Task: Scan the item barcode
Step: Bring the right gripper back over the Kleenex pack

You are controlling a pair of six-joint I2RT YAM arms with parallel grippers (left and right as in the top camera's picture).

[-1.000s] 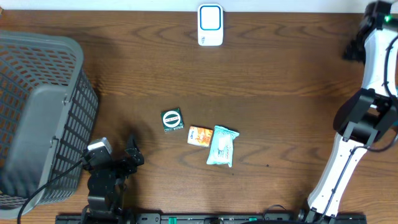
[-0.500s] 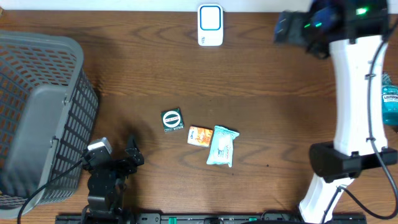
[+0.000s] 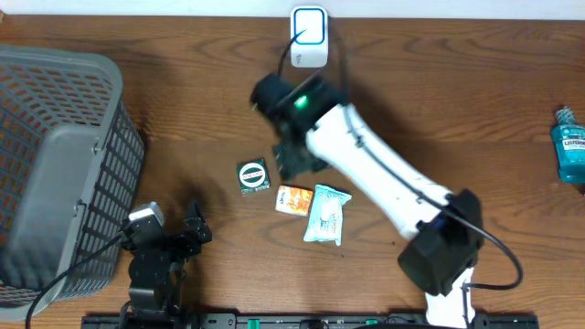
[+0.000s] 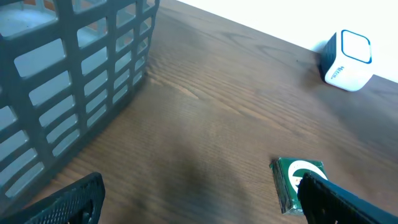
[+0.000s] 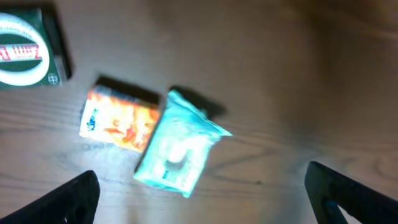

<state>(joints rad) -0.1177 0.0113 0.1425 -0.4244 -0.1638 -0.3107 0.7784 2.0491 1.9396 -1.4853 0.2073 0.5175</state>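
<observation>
Brown wooden desk [image 3: 439, 100] carries a green box [image 3: 253, 176]. Seen from overhead, an orange packet [image 3: 293, 198] and a teal pouch [image 3: 326, 215] lie side by side just right of the box. The right hand [image 3: 297, 157] hovers just beside the box, jaws wide and empty. The left hand [image 3: 187, 233], equally wide and empty, sits near the box's lower left. A white scanner [image 3: 309, 37] stands well beyond the box.

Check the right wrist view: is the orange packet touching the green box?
No, the orange packet lies below and to the right of the green box, with a clear gap between them.
</observation>
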